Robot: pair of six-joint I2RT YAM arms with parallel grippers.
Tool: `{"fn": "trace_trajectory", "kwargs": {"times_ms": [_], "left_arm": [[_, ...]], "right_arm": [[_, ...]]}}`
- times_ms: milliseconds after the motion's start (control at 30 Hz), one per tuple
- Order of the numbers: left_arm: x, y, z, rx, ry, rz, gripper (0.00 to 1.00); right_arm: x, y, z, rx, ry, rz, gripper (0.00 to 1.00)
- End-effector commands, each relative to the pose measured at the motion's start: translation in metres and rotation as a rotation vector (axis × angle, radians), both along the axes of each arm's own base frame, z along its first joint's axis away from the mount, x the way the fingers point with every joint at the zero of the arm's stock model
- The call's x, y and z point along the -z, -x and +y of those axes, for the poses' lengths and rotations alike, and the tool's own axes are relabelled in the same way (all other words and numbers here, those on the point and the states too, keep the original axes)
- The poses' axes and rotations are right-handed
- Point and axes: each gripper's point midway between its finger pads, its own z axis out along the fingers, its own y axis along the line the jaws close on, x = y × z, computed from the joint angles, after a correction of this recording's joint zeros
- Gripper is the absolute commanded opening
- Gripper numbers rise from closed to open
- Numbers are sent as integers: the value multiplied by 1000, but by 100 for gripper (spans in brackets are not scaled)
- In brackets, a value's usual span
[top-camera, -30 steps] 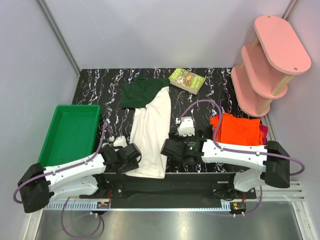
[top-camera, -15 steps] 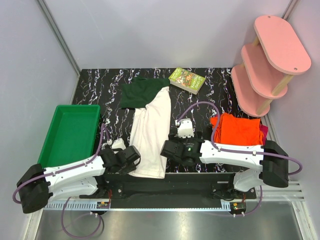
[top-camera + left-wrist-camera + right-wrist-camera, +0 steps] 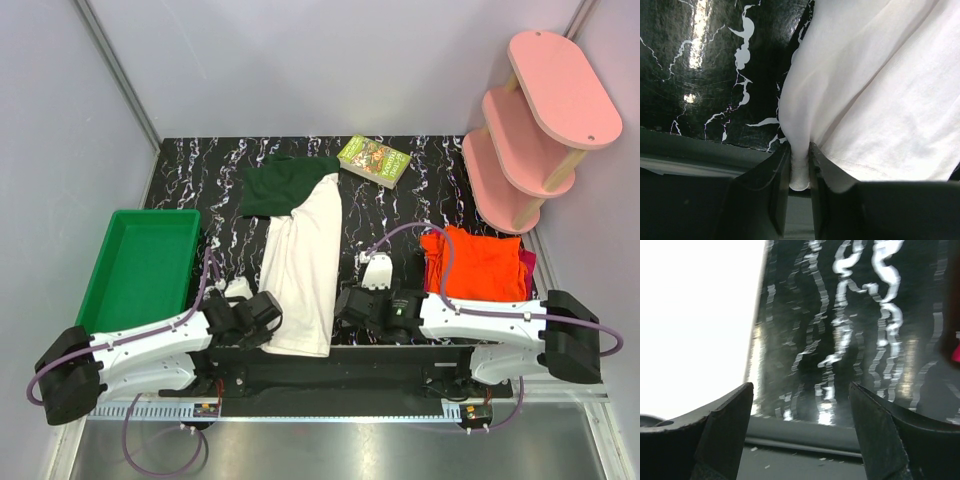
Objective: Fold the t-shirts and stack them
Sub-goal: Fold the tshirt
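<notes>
Looking first at the left jaws, we see them closed narrow on a small fold of the cream-white t-shirt, at its near left edge. The cloth is pinched between the two dark fingers and is gathered up from the bench there. The right jaws stand wide apart and hold nothing. Below them we see only the black marbled bench, with the white cloth just beside them on their left.

In the top view this t-shirt lies as a long narrow strip in the middle of the bench, between the two arms. It runs from the near edge toward the far side, where its dark green sleeve lies spread flat. To the right, beyond the right arm, the orange t-shirt lies on the bench, and a magenta-red t-shirt shows a little at its right side. A green tray stands at the left of the bench. A small book lies near the sleeve, and a pink shelf stands at the far right corner.
</notes>
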Motion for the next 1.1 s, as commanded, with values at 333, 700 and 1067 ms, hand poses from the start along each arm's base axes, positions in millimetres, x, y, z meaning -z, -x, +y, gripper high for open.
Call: {"fn": "trace_trajectory", "kwargs": {"times_ms": [333, 700, 1067], "left_arm": [[0, 5, -3, 59, -28, 34, 25], [0, 6, -1, 76, -36, 34, 24], [-4, 2, -4, 72, -31, 18, 24]], "right_arm": [[30, 48, 87, -161, -165, 153, 84], [52, 57, 103, -186, -161, 207, 79], [68, 77, 83, -148, -160, 277, 52]]}}
